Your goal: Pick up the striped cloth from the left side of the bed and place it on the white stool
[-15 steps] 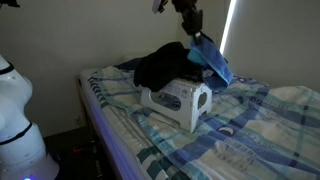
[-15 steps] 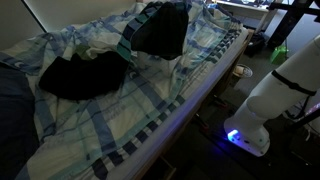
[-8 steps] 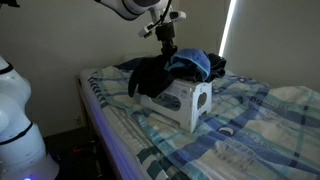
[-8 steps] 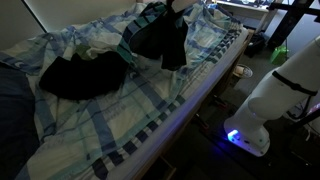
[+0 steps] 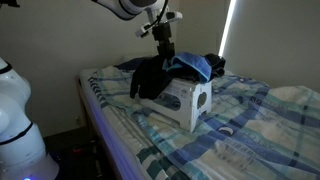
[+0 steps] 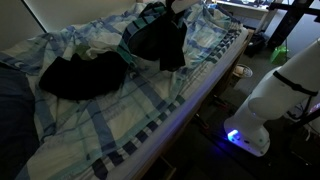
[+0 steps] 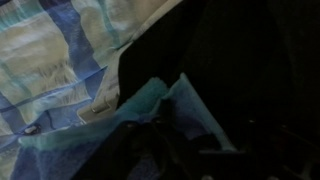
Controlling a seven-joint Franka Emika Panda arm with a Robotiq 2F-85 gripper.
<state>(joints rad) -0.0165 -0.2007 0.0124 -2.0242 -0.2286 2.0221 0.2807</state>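
Note:
The striped cloth (image 5: 192,66) lies bunched in a blue heap on top of the white stool (image 5: 182,100), which stands on the plaid bed (image 5: 240,125). My gripper (image 5: 165,57) hangs at the cloth's left edge, just above the stool's top, at or very near the fabric. At this size its jaws cannot be read. In the wrist view a fold of the blue cloth (image 7: 150,105) shows close below the camera over the plaid sheet (image 7: 50,50). The fingers there are lost in darkness. The stool is hidden in an exterior view by dark fabric (image 6: 160,40).
A black bunched garment (image 5: 150,72) lies against the stool's far left side. Another black heap (image 6: 85,75) lies mid-bed. A white robot body stands beside the bed (image 5: 15,120) (image 6: 265,100). The bed's edge (image 6: 200,100) drops to the floor.
One second ago the cloth hung from the raised gripper to the right of the stool. It has since come down and left, and the cloth now rests on the stool's top.

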